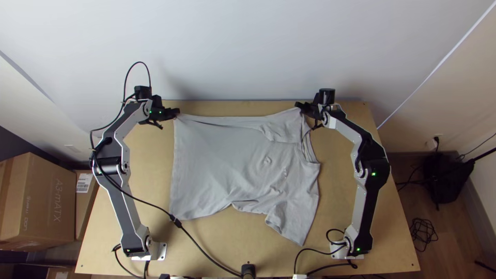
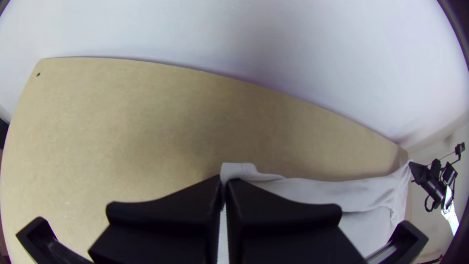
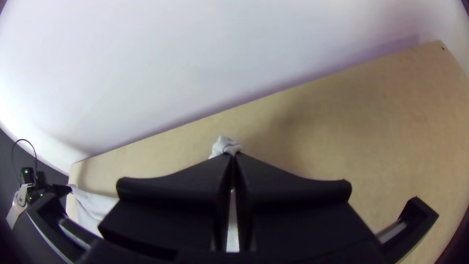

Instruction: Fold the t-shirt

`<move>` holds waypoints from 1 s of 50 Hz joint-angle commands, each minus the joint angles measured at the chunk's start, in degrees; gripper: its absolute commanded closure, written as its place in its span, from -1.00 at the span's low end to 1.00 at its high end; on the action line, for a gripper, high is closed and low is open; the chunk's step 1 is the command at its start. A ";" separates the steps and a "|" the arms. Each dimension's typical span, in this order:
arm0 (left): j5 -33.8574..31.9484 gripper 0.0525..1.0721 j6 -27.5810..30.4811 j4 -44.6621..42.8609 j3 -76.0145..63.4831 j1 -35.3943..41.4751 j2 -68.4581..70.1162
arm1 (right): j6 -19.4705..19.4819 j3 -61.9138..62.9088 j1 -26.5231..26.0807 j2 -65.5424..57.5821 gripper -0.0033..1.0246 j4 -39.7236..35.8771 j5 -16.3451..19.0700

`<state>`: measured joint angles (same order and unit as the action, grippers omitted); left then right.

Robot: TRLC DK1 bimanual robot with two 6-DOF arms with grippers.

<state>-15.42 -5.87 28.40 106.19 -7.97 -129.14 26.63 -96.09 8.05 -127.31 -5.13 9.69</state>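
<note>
Light wooden table, the broadest thing here. An arm stands at each near corner: left arm, right arm, both reaching to the far side.

Grey T-shirt lies between them, mostly spread, hem toward the left arm, collar toward the right. Far edge runs fairly straight from one gripper to the other; near side is looser, rucked about its middle. Near sleeve splays toward the table's near edge.

Handling, by judgement: light, limp knit, nothing fragile. Unlikely to slip from a firm pinch, but it will sag between holds and drag its creases along. Best taken at corners and seams, where the cloth is thicker; a grip mid-panel would only bunch it.

Left gripper: closed on the far hem corner, a small fold of cloth poking out past the tips. Right gripper: closed likewise, on a pinch of cloth at the far shoulder or sleeve; cannot tell which.

Likely step: opening the grippers to let go of the far edge, leaving the shirt lying. Calls for both grippers coming clear of the cloth; a snag would skew the shirt.

Smallest: puckers on the chest, worth smoothing.
</note>
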 commanded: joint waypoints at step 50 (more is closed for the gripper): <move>3.73 -0.92 -5.73 12.47 13.43 -2.49 5.83 | -0.97 -16.67 -4.19 2.85 -0.93 -33.55 -7.14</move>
<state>-12.12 -10.35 37.52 117.58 -9.54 -128.27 26.33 -112.55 5.15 -131.50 -33.56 3.20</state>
